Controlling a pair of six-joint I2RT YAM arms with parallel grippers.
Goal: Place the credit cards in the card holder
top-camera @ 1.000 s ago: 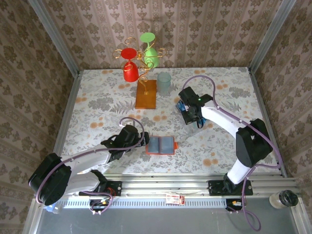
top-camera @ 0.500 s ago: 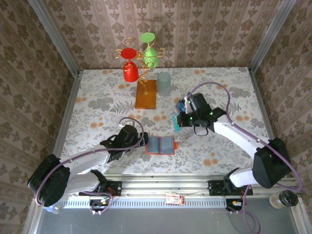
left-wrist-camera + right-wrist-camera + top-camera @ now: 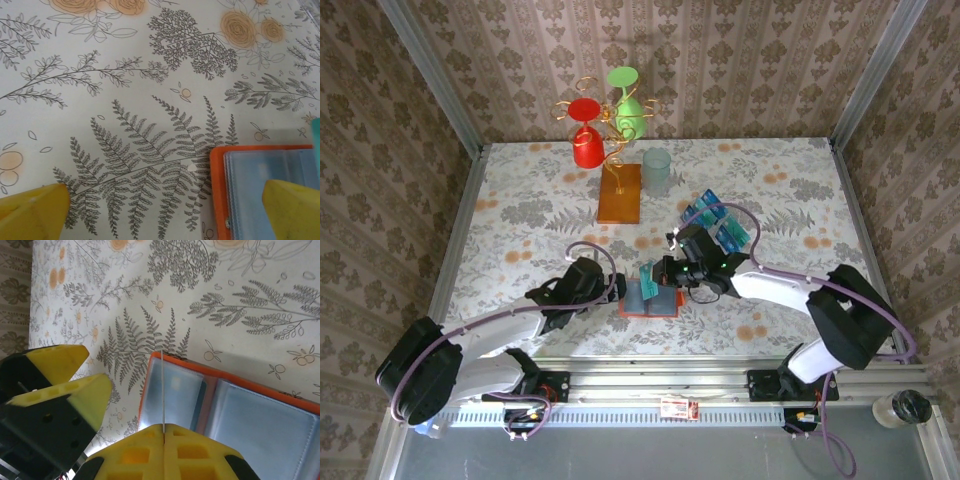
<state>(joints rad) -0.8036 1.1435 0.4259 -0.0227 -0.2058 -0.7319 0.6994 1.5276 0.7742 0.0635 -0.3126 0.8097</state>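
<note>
Right wrist view showed one teal credit card (image 3: 163,390) edge-on. It was a thin pale line pinched at its near end by the closed right jaws. It stood upright over the open card holder (image 3: 260,415), above the half nearer the left arm. Whether its lower edge touched a sleeve could not be told.

The card looked thin, light and fairly stiff, with a slick face. It would probably pivot or slip in the pinch if it met a sleeve mouth off-line. A hold on one end, leaving most of the length free to slide in, seemed the sensible one. The holder, a flat orange folder with soft clear pockets, lay open on the counter (image 3: 520,210) near the front edge, between the two arms. It looked light enough to skate away under a push.

The left jaws stood wide open at the holder's left rim, gripping nothing, with one yellow fingertip over its corner. The remaining cards (image 3: 722,226), blue and teal, lay fanned in a loose pile further back and to the right. Beyond them were a pale cup (image 3: 657,170) and a gold wire stand (image 3: 620,195) carrying a red and a green cup.

A second earlier the right arm had been down over that pile. Half a second earlier it was midway, carrying the card. It had since swung across to the holder and left the pile uncovered. The left arm and the holder had not moved.
</note>
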